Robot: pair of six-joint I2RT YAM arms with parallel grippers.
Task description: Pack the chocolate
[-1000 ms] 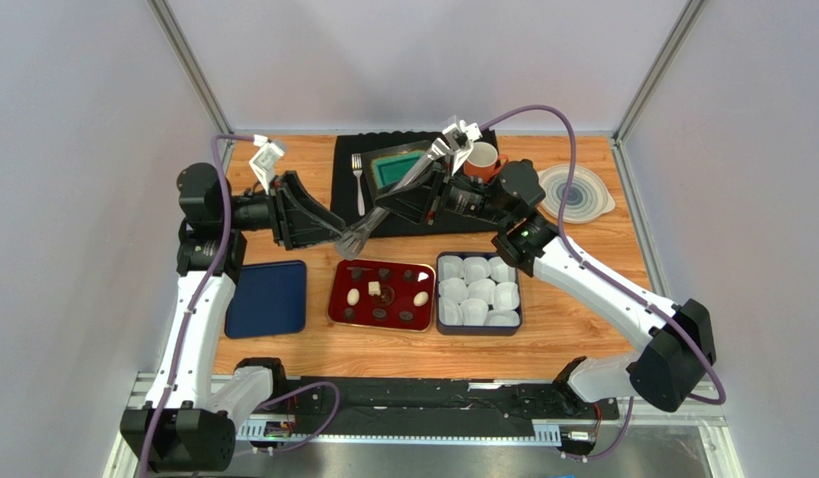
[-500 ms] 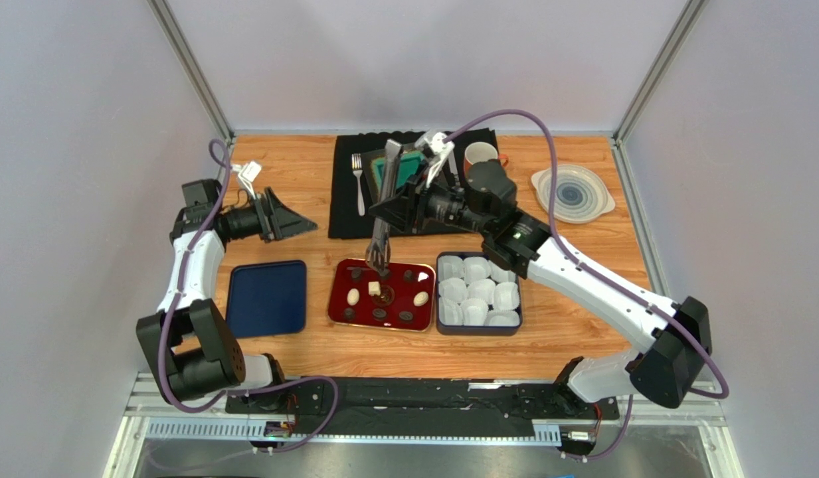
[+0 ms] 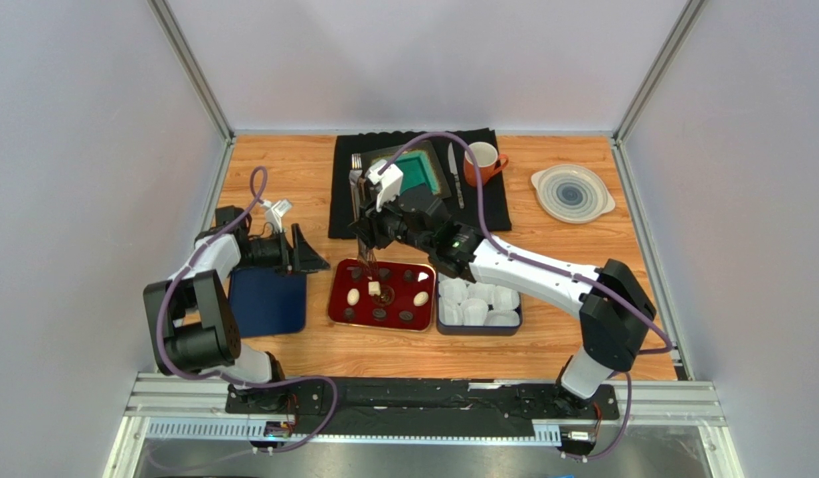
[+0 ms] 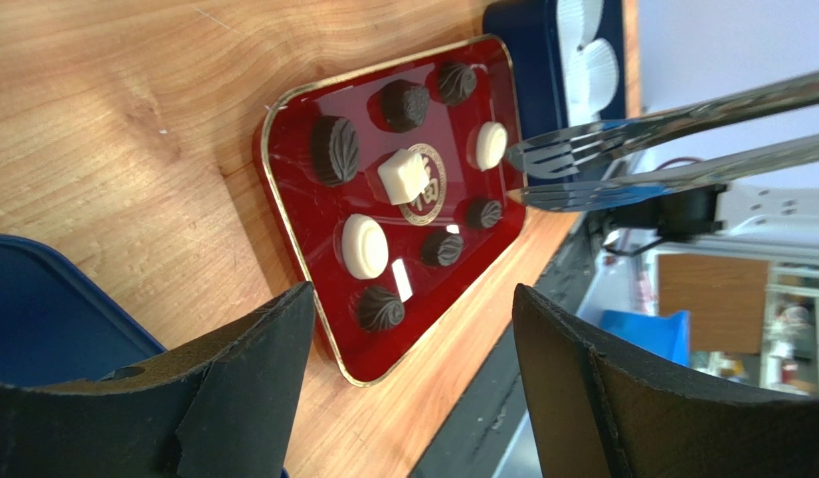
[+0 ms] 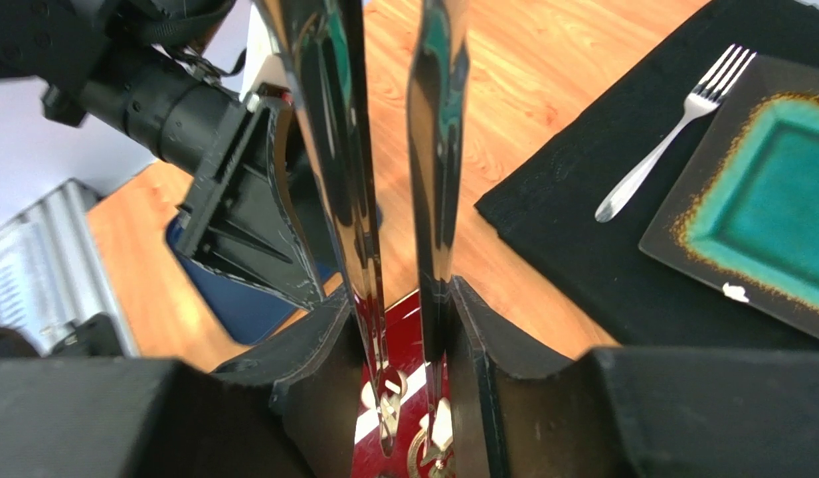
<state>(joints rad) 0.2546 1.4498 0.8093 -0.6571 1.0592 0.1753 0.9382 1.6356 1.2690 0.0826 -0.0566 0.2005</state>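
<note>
Swinging in from the back of the table, my right gripper (image 3: 378, 231) now hangs over the glossy red rectangular tray (image 3: 332, 299), clamped on the long steel tongs (image 3: 367, 254). A second ago both arms met above the black cloth placemat (image 3: 495, 204). My left gripper (image 3: 308, 261) has pulled back to 9 o'clock of the tray, by the flat dark blue lid (image 3: 268, 304). I judge the handover done and picking about to start.

From above I count one tray and one lid. One dark blue box (image 3: 480, 329) sits at 3 o'clock of the tray, and my forearm hides some of its white paper cups (image 3: 475, 311), so I leave them uncounted. At 12 o'clock are one silver fork (image 3: 356, 179), one teal square plate (image 3: 418, 169), one table knife (image 3: 453, 174) and one orange mug (image 3: 481, 159). One pale round dish (image 3: 573, 192) sits at 2 o'clock.

Through my left wrist, my jaws stand wide apart and hold nothing. All the small chocolate pieces (image 4: 335, 149) lie on the tray: six dark rounds and three pale ones, one of them a cube. The two tong tips hover over the tray near the cube.

Through my right wrist, the two tong blades run down between my fingers (image 5: 313, 358), which squeeze them, and the tips hang above the tray. No piece is gripped yet.
</note>
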